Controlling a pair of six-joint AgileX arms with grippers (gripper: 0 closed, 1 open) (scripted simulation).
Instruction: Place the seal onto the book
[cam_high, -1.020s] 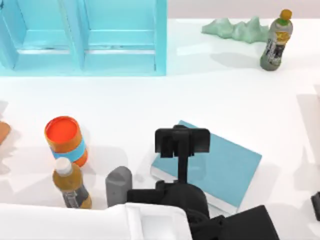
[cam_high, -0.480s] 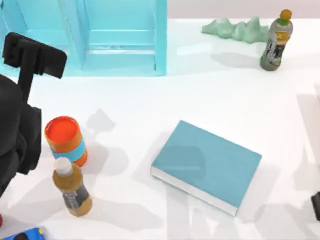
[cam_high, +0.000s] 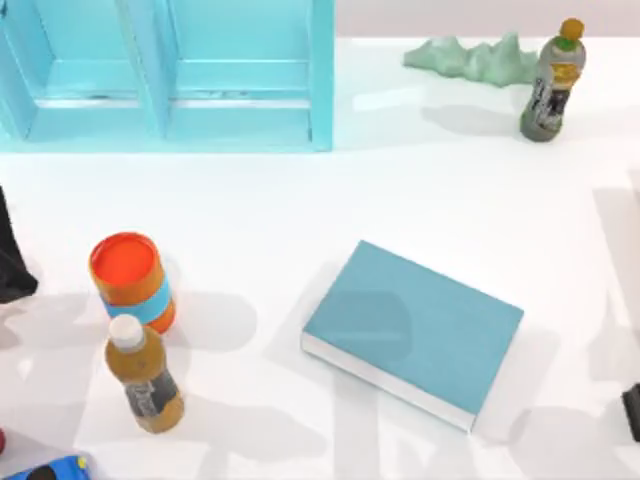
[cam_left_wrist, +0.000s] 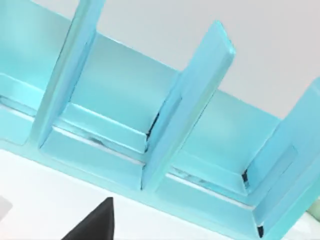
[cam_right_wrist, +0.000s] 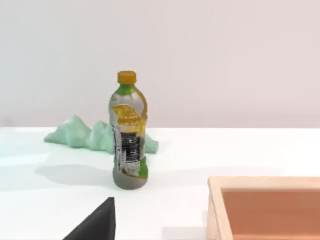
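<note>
- The book (cam_high: 413, 333) is lying flat on the white table (cam_high: 300, 200), right of centre, its teal cover bare
- The orange canister (cam_high: 131, 280) and a brown bottle (cam_high: 145, 375) are standing left of it, well apart from it
- The left arm (cam_high: 12, 265) is sitting at the table's left edge; its jaws cannot be told
- The left wrist view is facing the turquoise shelf unit (cam_left_wrist: 150, 130)
- The right arm (cam_high: 630, 410) is sitting parked at the right edge, jaws likewise untellable

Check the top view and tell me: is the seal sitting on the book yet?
No: the book's teal cover lies bare, with nothing resting on it.
</note>
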